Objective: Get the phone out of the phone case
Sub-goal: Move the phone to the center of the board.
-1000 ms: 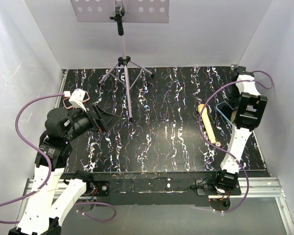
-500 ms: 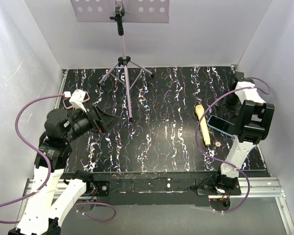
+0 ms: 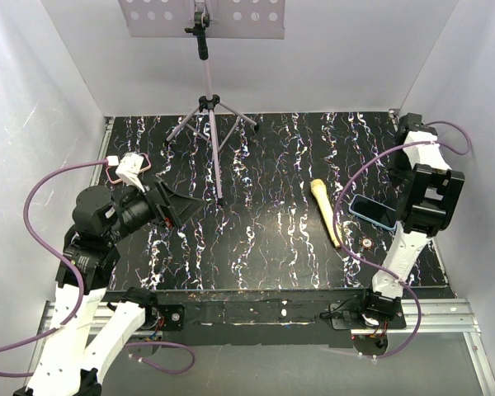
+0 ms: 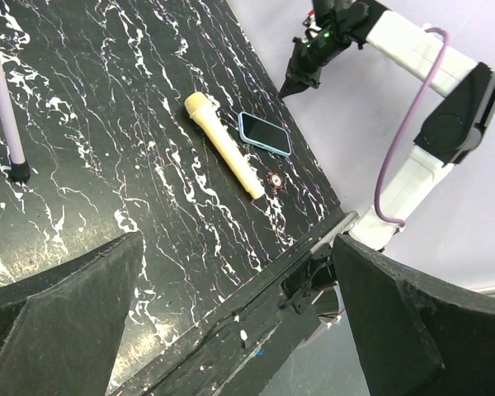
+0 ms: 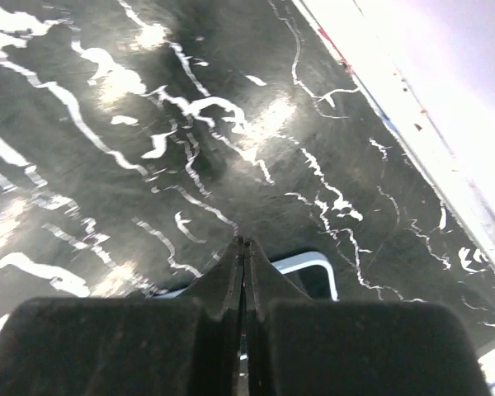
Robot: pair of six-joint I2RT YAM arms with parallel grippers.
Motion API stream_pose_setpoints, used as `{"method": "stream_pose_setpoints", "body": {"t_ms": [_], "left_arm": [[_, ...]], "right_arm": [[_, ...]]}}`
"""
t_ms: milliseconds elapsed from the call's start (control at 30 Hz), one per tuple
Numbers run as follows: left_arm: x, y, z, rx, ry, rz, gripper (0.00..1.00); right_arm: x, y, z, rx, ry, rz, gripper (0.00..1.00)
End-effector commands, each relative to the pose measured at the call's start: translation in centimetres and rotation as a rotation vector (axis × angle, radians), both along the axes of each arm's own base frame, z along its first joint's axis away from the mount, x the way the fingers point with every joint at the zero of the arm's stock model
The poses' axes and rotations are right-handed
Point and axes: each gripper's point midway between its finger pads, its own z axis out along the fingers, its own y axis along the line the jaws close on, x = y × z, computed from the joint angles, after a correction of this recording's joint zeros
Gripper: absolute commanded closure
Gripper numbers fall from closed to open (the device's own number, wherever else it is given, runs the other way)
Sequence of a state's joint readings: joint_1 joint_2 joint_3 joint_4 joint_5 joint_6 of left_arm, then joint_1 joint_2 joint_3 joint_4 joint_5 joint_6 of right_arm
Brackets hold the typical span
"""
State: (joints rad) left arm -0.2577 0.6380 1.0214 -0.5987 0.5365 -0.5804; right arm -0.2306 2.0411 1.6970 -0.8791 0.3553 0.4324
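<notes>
Although its fingers are pressed together on nothing, the right gripper [image 5: 242, 247] hangs above the table's [image 3: 272, 157] far right corner, apparently lifted clear to line up a fresh approach. Just nearer, by the right edge, the phone [image 3: 371, 211] lies screen-up inside its pale blue phone case [image 4: 264, 147], so the 2 are not yet parted. A yellow microphone-shaped object [image 3: 324, 211] lies just left of it. Over the table's left part, the left gripper [image 3: 181, 205] hovers spread wide, likely ready to brace the case.
</notes>
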Motion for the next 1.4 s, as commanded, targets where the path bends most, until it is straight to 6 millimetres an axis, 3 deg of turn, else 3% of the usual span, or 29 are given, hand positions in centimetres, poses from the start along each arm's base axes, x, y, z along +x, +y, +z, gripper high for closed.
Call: {"method": "stream_pose_setpoints", "body": {"t_ms": [0, 267, 467, 667, 767, 867, 1000, 1067, 1133, 1167, 1367], "left_arm": [[-0.8, -0.1, 1.6, -0.01, -0.044, -0.022, 0.01], [-0.8, -0.1, 1.9, -0.008, -0.051, -0.024, 0.0], [-0.9, -0.2, 2.1, -0.012, -0.055, -0.027, 0.01], [-1.0, -0.2, 2.3, -0.014, -0.061, -0.033, 0.01], [-1.2, -0.3, 2.5, -0.019, -0.06, -0.04, 0.01], [-1.3, -0.4, 2.8, -0.028, -0.069, -0.049, 0.0], [-1.4, -0.5, 2.7, -0.025, -0.07, -0.057, 0.01], [-1.5, -0.5, 2.7, -0.026, -0.069, -0.06, 0.0], [-1.7, -0.5, 3.0, -0.029, -0.08, -0.06, 0.01], [-1.6, -0.5, 3.0, -0.03, -0.078, -0.056, 0.0], [-1.8, -0.4, 3.0, -0.022, -0.079, -0.059, 0.0]], "right_arm": [[-2.0, -3.0, -0.7, -0.162, 0.148, -0.011, 0.99], [-4.8, -3.5, -3.3, -0.19, 0.299, 0.027, 0.99], [-8.2, -2.0, -5.2, -0.12, 0.397, 0.055, 0.99], [-11.5, 1.9, -5.6, 0.061, 0.413, 0.037, 0.99], [-13.6, 4.8, -5.6, 0.16, 0.392, 0.049, 0.99], [-14.4, 7.6, -4.5, 0.255, 0.295, 0.079, 0.98], [-12.9, 5.5, -1.6, 0.13, 0.19, 0.101, 0.7], [-11.7, 5.8, -0.6, 0.143, 0.131, 0.144, 0.53], [-10.2, 6.5, -0.2, 0.182, 0.066, 0.208, 0.29], [-9.2, 7.2, 0.0, 0.218, 0.022, 0.264, 0.22], [-6.1, 9.2, -0.3, 0.337, -0.018, 0.441, 0.15]]}}
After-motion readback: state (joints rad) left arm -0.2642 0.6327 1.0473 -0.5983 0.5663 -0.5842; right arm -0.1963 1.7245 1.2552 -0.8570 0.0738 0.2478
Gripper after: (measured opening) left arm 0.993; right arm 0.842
